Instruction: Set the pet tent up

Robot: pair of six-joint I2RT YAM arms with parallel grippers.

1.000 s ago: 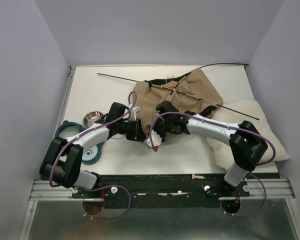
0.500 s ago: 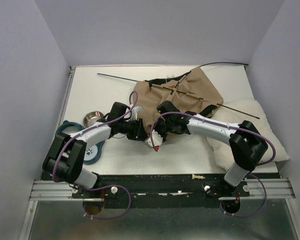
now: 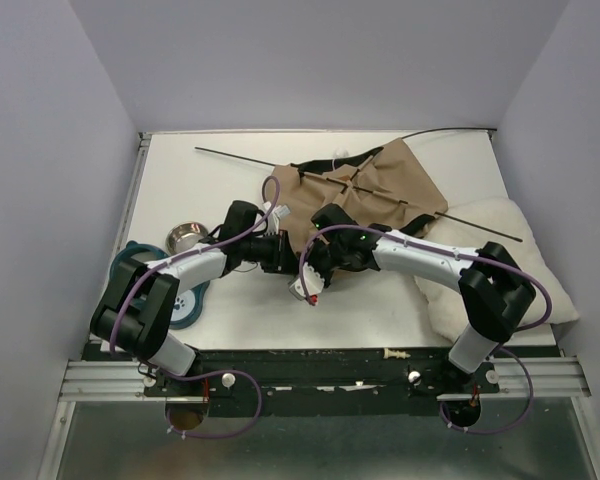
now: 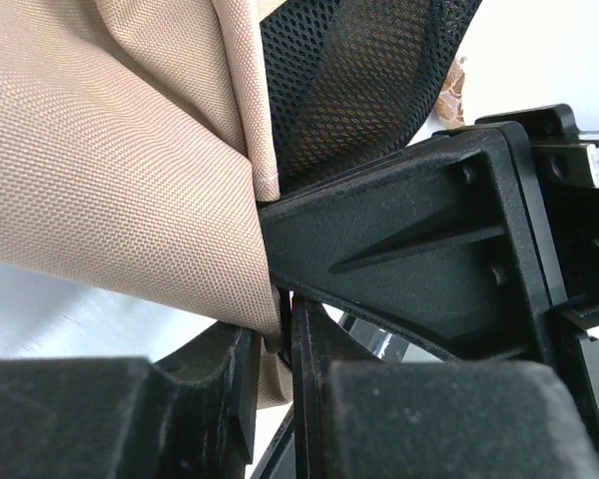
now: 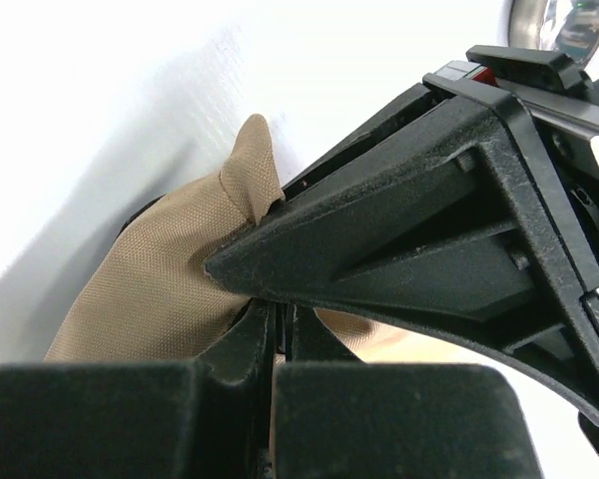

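Both left claw (image 4: pixel 278 344), right claw (image 5: pixel 277 321) pinch pet tent (image 3: pixel 385 183)

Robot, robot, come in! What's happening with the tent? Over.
Left gripper and right gripper both shut on tent edge, tips meeting. Tent flat, not up. One pole lies across cushion.

Over on the right, a white fluffy cushion (image 3: pixel 500 275) lies on the white table (image 3: pixel 210 190), its near corner just short of the front edge. Left side now: a small shiny metal bowl (image 3: pixel 185 238) sits upright, a teal ring (image 3: pixel 130 262) just beside it, and a round blue dish (image 3: pixel 187 305) with a paw print nearer the front. A tiny white peg (image 3: pixel 395 354) stands on the black front rail.
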